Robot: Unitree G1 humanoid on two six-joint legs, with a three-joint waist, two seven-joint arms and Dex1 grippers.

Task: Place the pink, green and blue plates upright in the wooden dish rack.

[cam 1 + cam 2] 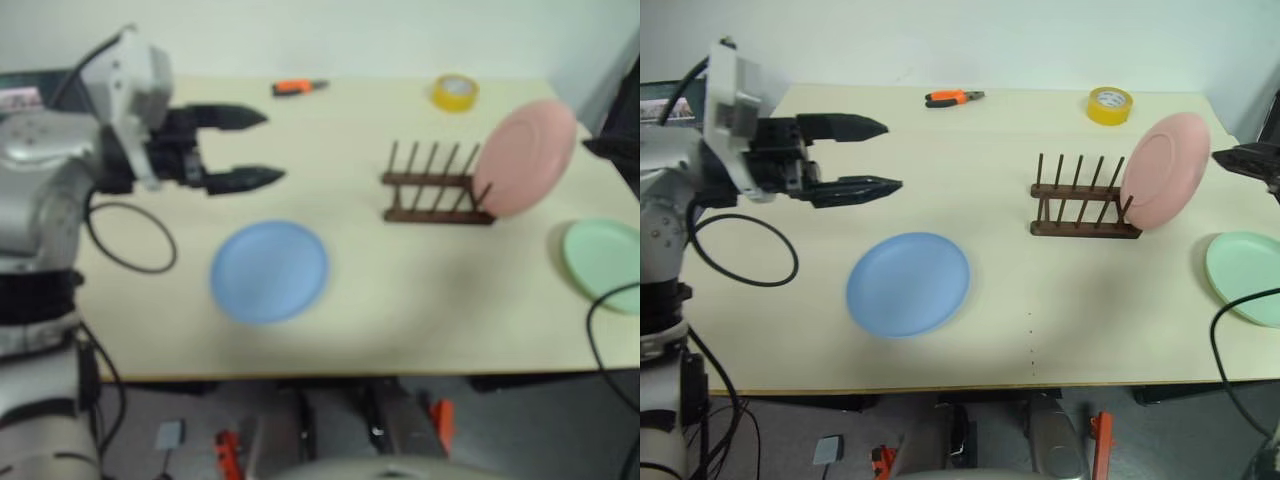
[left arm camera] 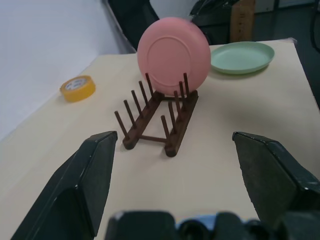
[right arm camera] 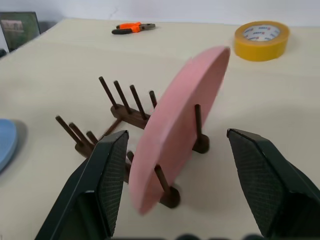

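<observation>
Pink plate point(image 1: 1166, 168) stands in the rack's point(image 1: 1085, 210) right end, both hands point(image 1: 875, 156) point(image 3: 175, 182) open and empty; blue plate point(image 1: 908, 283) or green plate point(image 1: 1246, 275) likely next

Two head cameras look forward and down from above the near edge of a pale table point(image 1: 1060, 330), taking in almost its whole top; the left one is softer, so fine detail there is uncertain. The left wrist camera looks level along its open fingers, down the length of the wooden dish rack point(image 2: 157, 117) from some way off. The right wrist camera sits close to the rack's other end, facing the pink plate point(image 3: 175, 135) edge-on. All four views share the rack, pink plate and yellow tape roll point(image 1: 1109, 105).
</observation>
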